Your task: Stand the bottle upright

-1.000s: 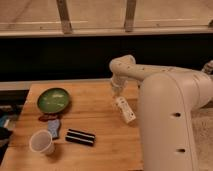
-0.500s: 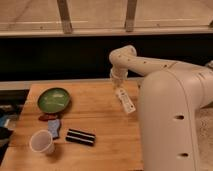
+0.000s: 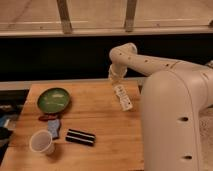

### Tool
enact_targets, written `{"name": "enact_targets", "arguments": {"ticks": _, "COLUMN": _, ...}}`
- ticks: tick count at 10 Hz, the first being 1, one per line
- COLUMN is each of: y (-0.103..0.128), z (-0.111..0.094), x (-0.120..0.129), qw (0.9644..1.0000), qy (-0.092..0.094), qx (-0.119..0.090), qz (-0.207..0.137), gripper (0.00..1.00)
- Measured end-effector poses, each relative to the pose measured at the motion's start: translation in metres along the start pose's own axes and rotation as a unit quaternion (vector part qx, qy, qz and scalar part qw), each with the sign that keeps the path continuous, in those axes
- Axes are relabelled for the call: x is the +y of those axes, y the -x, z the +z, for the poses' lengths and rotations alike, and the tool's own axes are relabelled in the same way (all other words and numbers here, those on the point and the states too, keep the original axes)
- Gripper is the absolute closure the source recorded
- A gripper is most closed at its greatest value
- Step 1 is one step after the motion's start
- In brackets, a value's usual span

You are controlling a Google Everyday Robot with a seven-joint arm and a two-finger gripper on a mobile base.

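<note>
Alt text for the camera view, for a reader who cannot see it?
The white arm's gripper, over the far edge of the wooden table, seems to hold a tilted white bottle by its top. Nearer are a green plate, a paper cup and a black packet.

Slim white bottle (image 3: 123,98), dark-marked pale label; tilted, neck up in the gripper (image 3: 117,81), above the table (image 3: 102,122)

Single arm (image 3: 155,62) reaches leftward from the bulky white body segment (image 3: 175,120), which stands at the right edge of the table (image 3: 100,120). The forearm runs roughly level above the table's far right corner and bends at a rounded joint (image 3: 124,52); the wrist points straight down. Gripper (image 3: 116,81) faces downward over the table's far edge, right of centre, clear of the surface. Its fingers are closed on the top end of the bottle (image 3: 123,98), which hangs tilted.
</note>
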Motion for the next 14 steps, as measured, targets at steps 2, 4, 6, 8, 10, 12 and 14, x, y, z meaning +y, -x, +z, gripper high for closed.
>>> {"name": "enact_targets", "arguments": {"ticks": 2, "y": 0.0002, "z": -0.0025, "x": -0.0016, "qw": 0.9999, "qy": 0.004, "qx": -0.01, "qz": 0.008, "gripper": 1.0}}
{"name": "enact_targets", "arguments": {"ticks": 4, "y": 0.0013, "z": -0.0039, "x": -0.0019, "qw": 0.9998, "qy": 0.005, "qx": -0.013, "qz": 0.011, "gripper": 1.0}}
{"name": "enact_targets", "arguments": {"ticks": 6, "y": 0.0026, "z": -0.0028, "x": -0.0006, "qw": 0.9998, "qy": 0.006, "qx": -0.013, "qz": 0.012, "gripper": 1.0}}
{"name": "enact_targets", "arguments": {"ticks": 8, "y": 0.0033, "z": -0.0029, "x": -0.0008, "qw": 0.9998, "qy": 0.005, "qx": -0.012, "qz": 0.012, "gripper": 1.0}}
{"name": "enact_targets", "arguments": {"ticks": 10, "y": 0.0032, "z": -0.0022, "x": -0.001, "qw": 0.9998, "qy": 0.005, "qx": -0.012, "qz": 0.013, "gripper": 1.0}}
{"name": "enact_targets", "arguments": {"ticks": 12, "y": 0.0019, "z": -0.0018, "x": -0.0018, "qw": 0.9997, "qy": 0.007, "qx": -0.019, "qz": 0.014, "gripper": 1.0}}
{"name": "enact_targets", "arguments": {"ticks": 14, "y": 0.0015, "z": -0.0017, "x": -0.002, "qw": 0.9997, "qy": 0.007, "qx": -0.019, "qz": 0.014, "gripper": 1.0}}
